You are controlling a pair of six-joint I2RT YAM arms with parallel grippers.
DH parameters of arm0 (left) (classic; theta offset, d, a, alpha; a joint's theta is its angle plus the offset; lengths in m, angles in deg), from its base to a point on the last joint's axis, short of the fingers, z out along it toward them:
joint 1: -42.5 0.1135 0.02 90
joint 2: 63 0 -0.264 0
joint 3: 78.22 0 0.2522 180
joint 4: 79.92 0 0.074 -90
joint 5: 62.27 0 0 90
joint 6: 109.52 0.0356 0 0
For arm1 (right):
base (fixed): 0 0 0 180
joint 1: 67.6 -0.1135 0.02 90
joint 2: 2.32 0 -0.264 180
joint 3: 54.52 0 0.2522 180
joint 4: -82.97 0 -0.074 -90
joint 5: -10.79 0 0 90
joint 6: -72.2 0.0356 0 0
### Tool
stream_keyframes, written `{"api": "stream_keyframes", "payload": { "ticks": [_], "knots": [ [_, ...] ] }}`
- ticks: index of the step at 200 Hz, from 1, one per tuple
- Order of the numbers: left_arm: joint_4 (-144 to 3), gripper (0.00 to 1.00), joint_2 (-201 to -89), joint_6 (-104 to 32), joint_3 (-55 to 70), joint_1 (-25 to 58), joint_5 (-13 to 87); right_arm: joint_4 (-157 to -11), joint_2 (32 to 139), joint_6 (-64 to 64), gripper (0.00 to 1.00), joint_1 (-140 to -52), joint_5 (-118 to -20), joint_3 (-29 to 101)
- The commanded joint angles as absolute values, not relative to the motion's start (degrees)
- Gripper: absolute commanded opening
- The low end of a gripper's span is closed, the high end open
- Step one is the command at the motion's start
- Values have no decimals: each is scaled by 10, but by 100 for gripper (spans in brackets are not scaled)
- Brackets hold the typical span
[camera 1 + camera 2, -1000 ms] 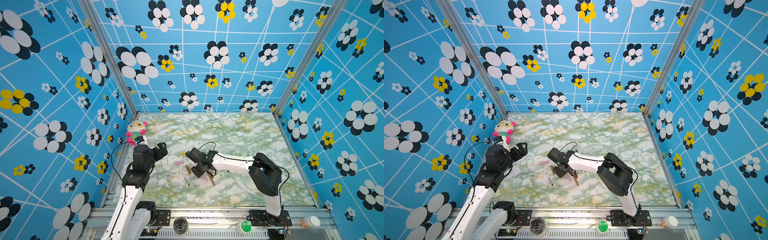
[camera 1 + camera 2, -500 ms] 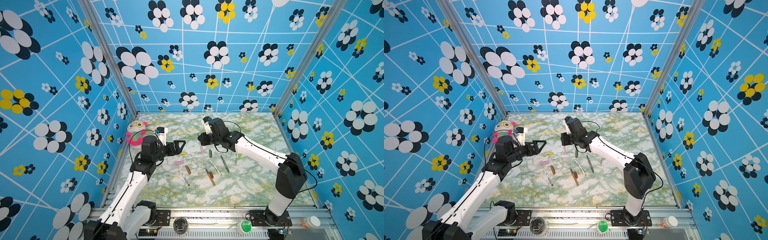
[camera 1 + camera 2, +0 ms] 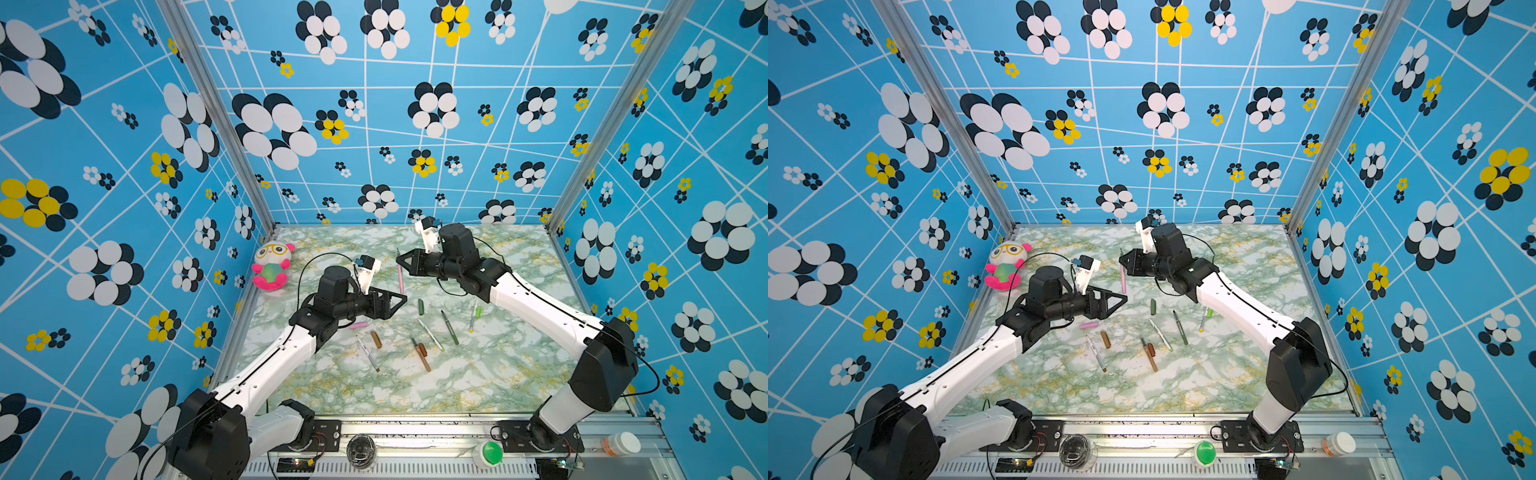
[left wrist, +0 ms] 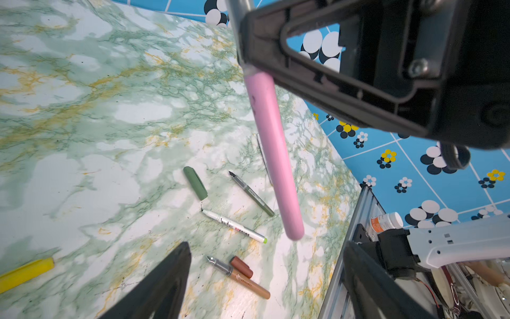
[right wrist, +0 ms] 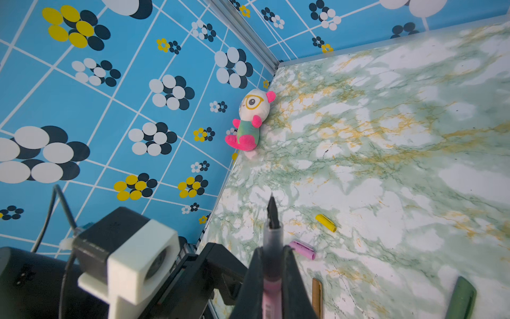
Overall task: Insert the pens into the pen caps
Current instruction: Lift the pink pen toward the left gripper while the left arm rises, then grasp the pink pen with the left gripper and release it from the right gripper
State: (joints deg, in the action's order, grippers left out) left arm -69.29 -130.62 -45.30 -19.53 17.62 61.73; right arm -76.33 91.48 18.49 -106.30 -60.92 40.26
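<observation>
Left gripper (image 3: 401, 301) stands wide, nothing between its fingers (image 4: 165, 281), hovering above the marble table (image 3: 478, 374) left of centre. A second ago that arm was folded back by the plush toy (image 3: 271, 266); it has since reached out toward the middle. Near it on the tabletop lie the pink cap (image 3: 358, 325) and the brown cap (image 3: 376, 339). The yellow cap (image 5: 325, 222) shows only in the wrist views.

Right gripper (image 3: 399, 262) is clamped on the pink pen (image 3: 401, 279). The dark nib pokes out past the fingers and the barrel hangs below, clear of the table. A second ago this gripper was low over the cluster of pens; half a second ago it was already raised with the pen.

Further right on the table lie the dark green cap (image 3: 421, 306), the brown pen (image 3: 422, 359) touching the reddish-brown cap (image 3: 423, 349), and the dark green pen (image 3: 450, 327).

Dark print runs along the white pen (image 4: 234, 225), and the pink pen carries a barcode; both are too small to read.
</observation>
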Motion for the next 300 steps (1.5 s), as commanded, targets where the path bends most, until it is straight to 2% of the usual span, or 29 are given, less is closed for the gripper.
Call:
{"api": "stream_keyframes", "payload": {
  "ticks": [1,54,117,122,169,204,219,231,243,265,279,300],
  "knots": [
    [-739,82,-1317,-467,-174,173,601,-788,896,207,5,-1064,-584,388],
    [-771,67,-1358,-491,-154,171,594,-811,886,224,3,-1064,-569,372],
    [-783,44,-1380,-506,-145,167,596,-830,881,233,3,-1063,-562,358],
    [-782,39,-1380,-505,-144,167,595,-830,882,232,3,-1064,-562,359],
    [-770,18,-1372,-501,-144,166,585,-825,884,225,3,-1063,-568,361],
    [-752,1,-1361,-496,-145,167,572,-818,888,217,5,-1064,-569,368],
    [-734,0,-1350,-494,-146,167,550,-810,890,209,10,-1063,-568,374],
    [-715,0,-1333,-492,-150,168,519,-798,893,199,17,-1063,-566,383],
    [-690,0,-1305,-498,-158,171,465,-780,895,185,28,-1064,-563,390],
    [-617,0,-1233,-500,-173,182,320,-738,901,152,41,-1065,-564,403],
    [-548,0,-1180,-500,-177,184,197,-703,911,122,45,-1068,-569,411],
    [-489,0,-1102,-491,-194,191,74,-638,944,59,48,-1081,-577,439]
  ]
}}
